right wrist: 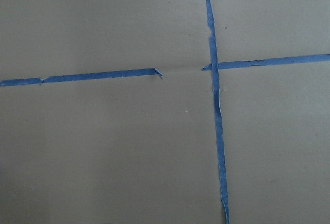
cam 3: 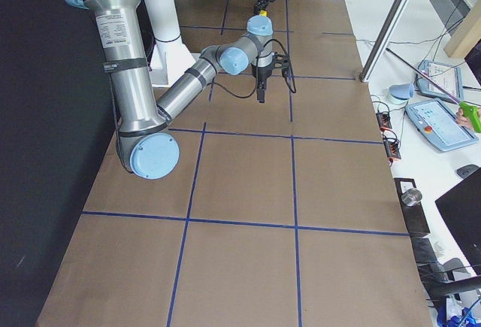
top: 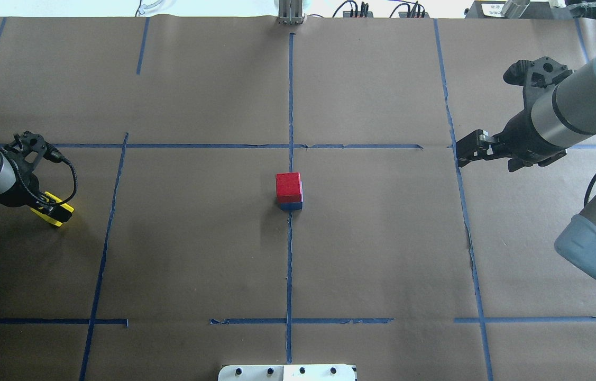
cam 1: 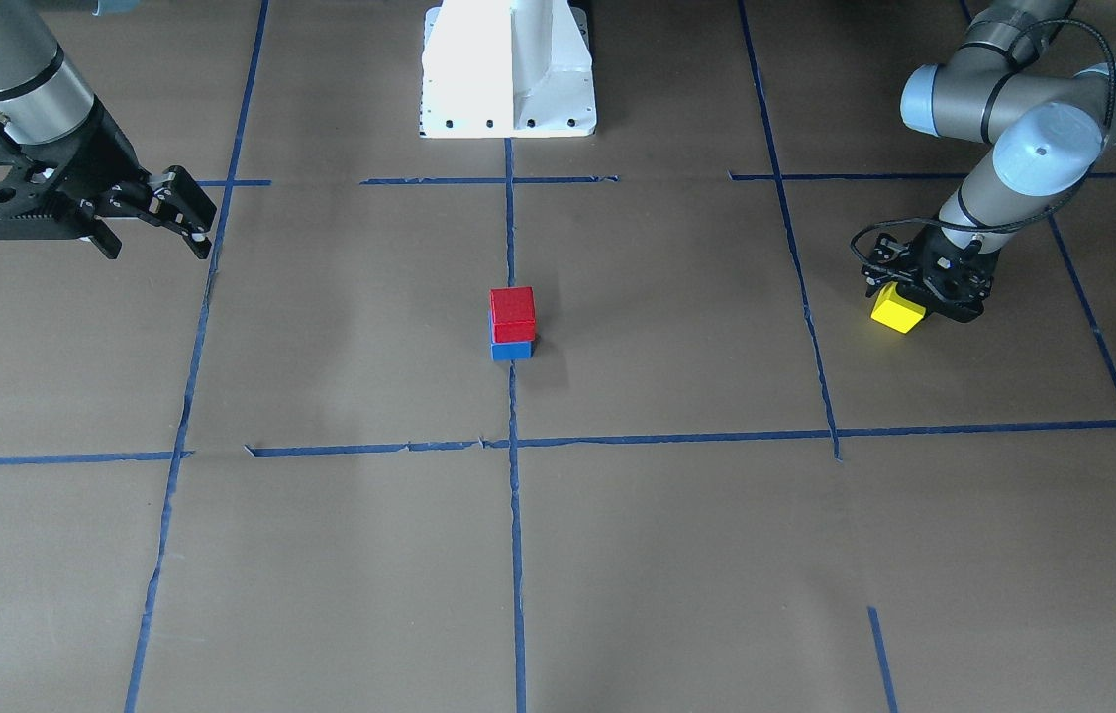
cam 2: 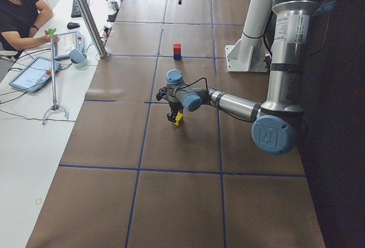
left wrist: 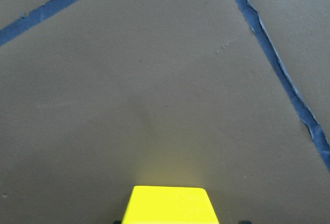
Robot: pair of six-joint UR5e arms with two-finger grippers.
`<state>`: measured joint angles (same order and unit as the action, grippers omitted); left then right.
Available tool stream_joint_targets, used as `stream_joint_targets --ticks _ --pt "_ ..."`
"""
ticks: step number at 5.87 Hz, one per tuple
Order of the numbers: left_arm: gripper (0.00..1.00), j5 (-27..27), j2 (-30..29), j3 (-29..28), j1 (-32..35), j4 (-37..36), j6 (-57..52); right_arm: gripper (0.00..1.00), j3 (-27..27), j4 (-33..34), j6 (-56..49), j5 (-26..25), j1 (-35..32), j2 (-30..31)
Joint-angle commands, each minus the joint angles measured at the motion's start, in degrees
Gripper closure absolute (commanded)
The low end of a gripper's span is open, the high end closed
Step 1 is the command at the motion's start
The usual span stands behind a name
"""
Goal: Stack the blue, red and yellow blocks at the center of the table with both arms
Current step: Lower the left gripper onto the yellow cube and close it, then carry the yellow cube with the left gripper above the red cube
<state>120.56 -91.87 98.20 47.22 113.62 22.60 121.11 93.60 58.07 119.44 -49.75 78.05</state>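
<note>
A red block (cam 1: 512, 312) sits on a blue block (cam 1: 512, 350) at the table's centre, on the middle tape line; the stack also shows in the overhead view (top: 288, 185). My left gripper (cam 1: 914, 300) is closing on a yellow block (cam 1: 896, 310) low over the table on my left side. The overhead view shows the left gripper (top: 58, 212) and the yellow block (top: 51, 200) too, and the block fills the bottom of the left wrist view (left wrist: 167, 206). My right gripper (cam 1: 156, 243) is open and empty, raised above the table on my right side, far from the stack.
Blue tape lines (top: 290, 106) divide the brown paper table into squares. The white robot base (cam 1: 508, 69) stands at the table's edge behind the stack. A side table with tablets (cam 2: 34, 71) and a seated operator (cam 2: 17, 8) lies beyond the far edge.
</note>
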Motion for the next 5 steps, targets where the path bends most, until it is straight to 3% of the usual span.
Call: stream_joint_targets --ticks 1,3,4,5 --pt "0.41 -0.76 -0.06 0.06 -0.02 -0.15 -0.01 0.00 0.09 0.00 0.02 0.00 0.00 0.00" --pt "0.83 -0.24 -0.85 1.28 0.06 -0.50 0.25 0.00 0.26 0.00 0.02 0.00 0.00 0.00" --pt "0.92 0.11 -5.12 3.29 0.06 -6.42 0.95 0.00 0.44 0.00 -0.06 0.44 -0.09 -0.09" --pt "0.93 0.12 -13.34 6.96 -0.02 -19.36 6.09 0.00 0.44 0.00 -0.15 1.22 -0.52 -0.09"
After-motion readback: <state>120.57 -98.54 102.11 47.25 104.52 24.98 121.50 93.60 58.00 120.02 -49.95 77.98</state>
